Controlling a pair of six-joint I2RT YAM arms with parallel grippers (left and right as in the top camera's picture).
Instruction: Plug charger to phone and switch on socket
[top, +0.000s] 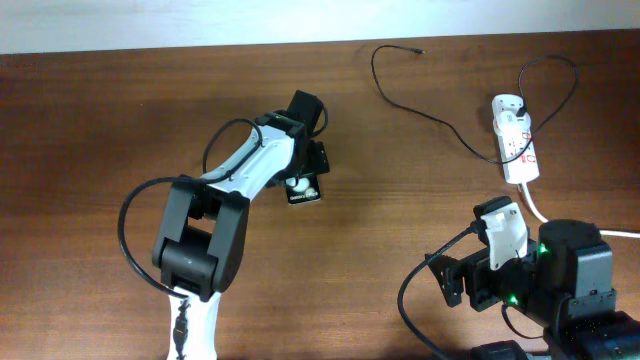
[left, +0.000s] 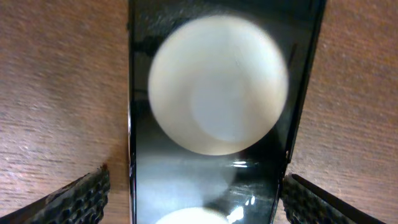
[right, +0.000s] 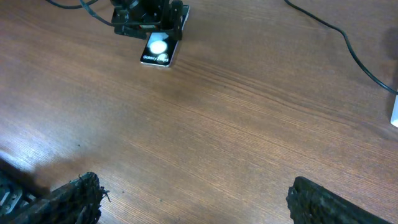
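Note:
The black phone (top: 304, 190) lies flat near the table's middle, its glossy face showing white glare spots. It fills the left wrist view (left: 211, 81). My left gripper (top: 306, 170) is low over it and open. Its fingers (left: 196, 190) straddle the phone's long sides, with bare wood showing between the left finger and the phone. The thin black charger cable (top: 440, 115) runs from the white socket (top: 516, 140) at the far right to its free plug tip (top: 418, 50) at the back. My right gripper (top: 452, 285) is open and empty (right: 193, 196) near the front right.
The socket's thick white cord (top: 535, 205) runs toward the right arm's base. In the right wrist view the phone (right: 157, 51), part of the black cable (right: 348, 43) and the socket's edge (right: 395, 112) show far off over bare wood.

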